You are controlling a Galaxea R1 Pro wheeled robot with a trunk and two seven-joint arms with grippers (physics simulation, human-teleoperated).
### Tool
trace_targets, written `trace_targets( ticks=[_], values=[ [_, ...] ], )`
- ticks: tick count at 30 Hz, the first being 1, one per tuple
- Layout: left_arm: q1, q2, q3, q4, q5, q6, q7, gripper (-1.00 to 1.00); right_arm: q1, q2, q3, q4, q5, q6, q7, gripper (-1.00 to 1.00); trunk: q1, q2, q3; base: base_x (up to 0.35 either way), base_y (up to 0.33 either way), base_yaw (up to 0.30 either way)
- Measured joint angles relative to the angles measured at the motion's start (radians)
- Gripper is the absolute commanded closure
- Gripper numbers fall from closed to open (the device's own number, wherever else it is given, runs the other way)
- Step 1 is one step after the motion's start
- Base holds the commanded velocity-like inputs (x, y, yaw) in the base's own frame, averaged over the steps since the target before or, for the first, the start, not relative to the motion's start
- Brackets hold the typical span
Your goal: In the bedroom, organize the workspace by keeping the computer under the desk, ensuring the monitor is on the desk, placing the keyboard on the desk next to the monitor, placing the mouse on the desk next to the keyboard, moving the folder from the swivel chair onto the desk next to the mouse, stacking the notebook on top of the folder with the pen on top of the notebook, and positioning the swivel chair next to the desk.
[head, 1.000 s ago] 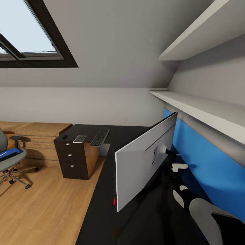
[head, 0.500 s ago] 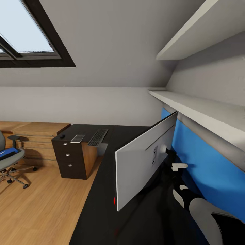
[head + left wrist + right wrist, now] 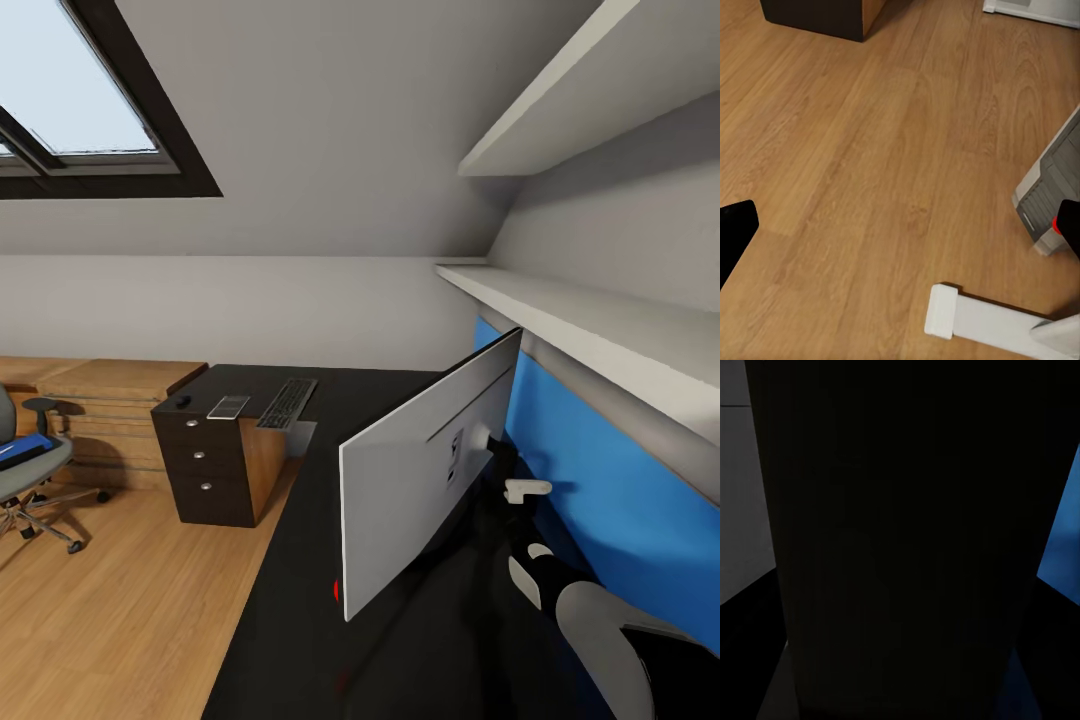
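The monitor [image 3: 425,475] stands over the black desk [image 3: 290,610], its silver-grey back toward me and a red dot at its low corner. My right arm [image 3: 600,640] reaches up behind it. The right gripper [image 3: 525,490] is by the monitor's neck with its fingers hidden. At the desk's far end lie the keyboard [image 3: 287,402], the grey notebook [image 3: 229,406] and the mouse [image 3: 182,402]. The swivel chair [image 3: 25,470] stands far left with the blue folder [image 3: 22,448] on its seat. My left gripper [image 3: 900,232] hangs open over the floor beside the computer [image 3: 1050,191]. The pen is out of view.
A dark drawer unit [image 3: 208,475] with a wood side stands under the desk's far end, and low oak shelving [image 3: 110,400] runs along the wall behind it. The desk's white foot bar [image 3: 982,322] lies on the wood floor. Grey shelves [image 3: 600,330] and a blue panel [image 3: 610,490] line the right wall.
Between the oldest frame and the later ones the head view shifted, so the chair and drawers sit further left in the picture. The monitor has moved along with my right arm.
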Motion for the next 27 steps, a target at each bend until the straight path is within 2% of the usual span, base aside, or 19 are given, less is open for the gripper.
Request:
trace_targets(
  ticks=[8, 9, 10, 27],
  values=[
    [0.000, 0.000, 0.000, 0.000, 0.000, 0.000, 0.000, -1.00, 0.000, 0.000, 0.000, 0.000, -0.001, 0.000, 0.000, 1.00, 0.000, 0.000, 0.000, 0.000, 0.000, 0.000],
    [0.000, 0.000, 0.000, 0.000, 0.000, 0.000, 0.000, -1.00, 0.000, 0.000, 0.001, 0.000, -0.001, 0.000, 0.000, -1.00, 0.000, 0.000, 0.000, 0.000, 0.000, 0.000],
    [0.000, 0.000, 0.000, 0.000, 0.000, 0.000, 0.000, -1.00, 0.001, -0.001, 0.018, 0.017, -0.023, 0.004, -0.002, -1.00, 0.000, 0.000, 0.000, 0.000, 0.000, 0.000],
    [0.000, 0.000, 0.000, 0.000, 0.000, 0.000, 0.000, -1.00, 0.001, 0.002, 0.020, 0.018, -0.024, 0.005, -0.002, -1.00, 0.000, 0.000, 0.000, 0.000, 0.000, 0.000]
  ],
)
